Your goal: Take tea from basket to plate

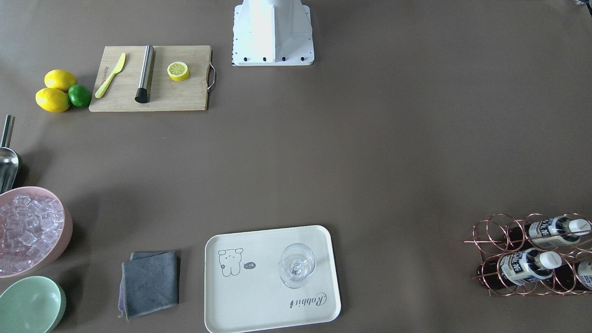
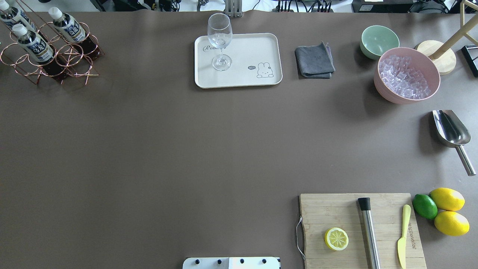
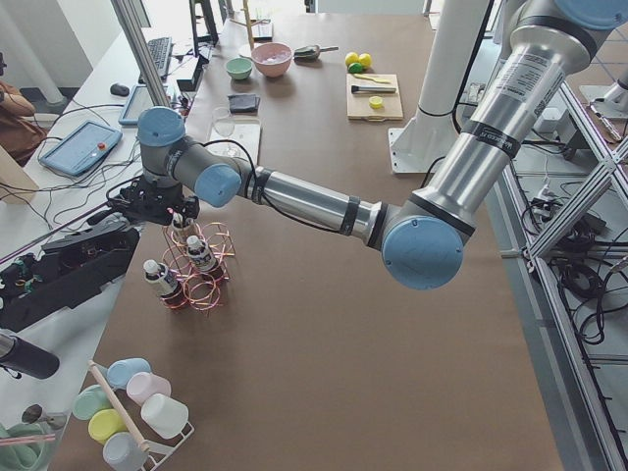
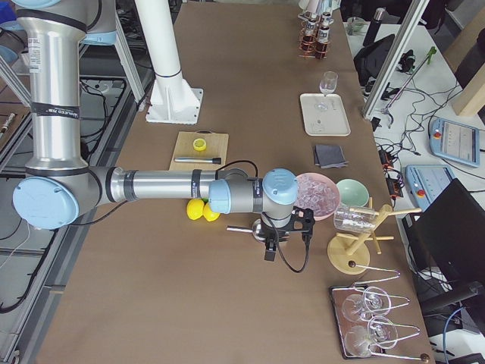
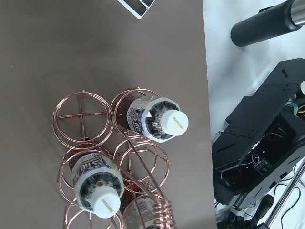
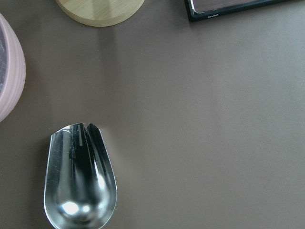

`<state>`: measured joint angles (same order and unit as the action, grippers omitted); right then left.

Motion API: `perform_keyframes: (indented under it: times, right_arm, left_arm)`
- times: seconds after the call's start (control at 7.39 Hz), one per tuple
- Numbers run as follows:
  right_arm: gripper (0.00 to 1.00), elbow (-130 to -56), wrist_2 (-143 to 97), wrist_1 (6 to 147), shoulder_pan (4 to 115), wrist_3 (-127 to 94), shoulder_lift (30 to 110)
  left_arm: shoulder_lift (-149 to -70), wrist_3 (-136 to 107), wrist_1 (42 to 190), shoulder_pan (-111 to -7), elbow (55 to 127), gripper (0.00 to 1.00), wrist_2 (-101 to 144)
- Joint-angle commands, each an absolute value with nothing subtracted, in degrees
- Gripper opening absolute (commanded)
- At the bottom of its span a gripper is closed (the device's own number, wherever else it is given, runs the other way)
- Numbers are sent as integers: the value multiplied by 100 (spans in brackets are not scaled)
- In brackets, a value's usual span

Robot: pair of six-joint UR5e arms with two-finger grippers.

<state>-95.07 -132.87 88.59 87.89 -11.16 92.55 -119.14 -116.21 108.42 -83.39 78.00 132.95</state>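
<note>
The copper wire basket point(image 2: 71, 59) stands at the table's far left corner and holds three tea bottles with white caps point(image 2: 67, 28) point(image 2: 33, 43) point(image 2: 11, 15). In the left wrist view, two bottles point(image 5: 159, 121) point(image 5: 97, 188) stand upright in the basket's ring cells point(image 5: 81, 114), seen from straight above. The cream plate point(image 2: 246, 52) lies at the far middle with a clear glass point(image 2: 219, 39) on it. My left gripper point(image 3: 162, 208) hovers over the basket and shows only in the exterior left view, so I cannot tell its state. My right gripper point(image 4: 286, 227) hangs near the metal scoop point(image 6: 81, 186); it is open.
A grey cloth point(image 2: 314, 60), a green bowl point(image 2: 379, 41) and a pink bowl of ice cubes point(image 2: 407, 74) sit right of the plate. A wooden cutting board point(image 2: 362, 229) with a lemon half, metal rod and yellow knife lies near right, with lemons and a lime point(image 2: 442, 209) beside it.
</note>
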Motion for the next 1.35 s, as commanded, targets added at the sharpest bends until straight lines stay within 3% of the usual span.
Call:
perform_keyframes:
  times: [0.0,0.41,0.81,1.22]
  right_arm:
    - [100,-9492,-13289,8859,8789,-1116,9255]
    - [100,-9519,-13289,8859,8789,-1116,9255]
    - [100,-9536,-13289,8842,8789,-1116,9255]
    - [100,-9527,-13289,8842,8789,-1107,9255]
  left_arm:
    - [-11918,-11891,10881,-8025,7805,98,13001]
    - [-11752,-11655,10924,-8164,7822,96,13008]
    - [-11733,-11689,10969,-8191,7822,74,13017]
    - [-11795,-11794,10960,-8148,7831,74,13025]
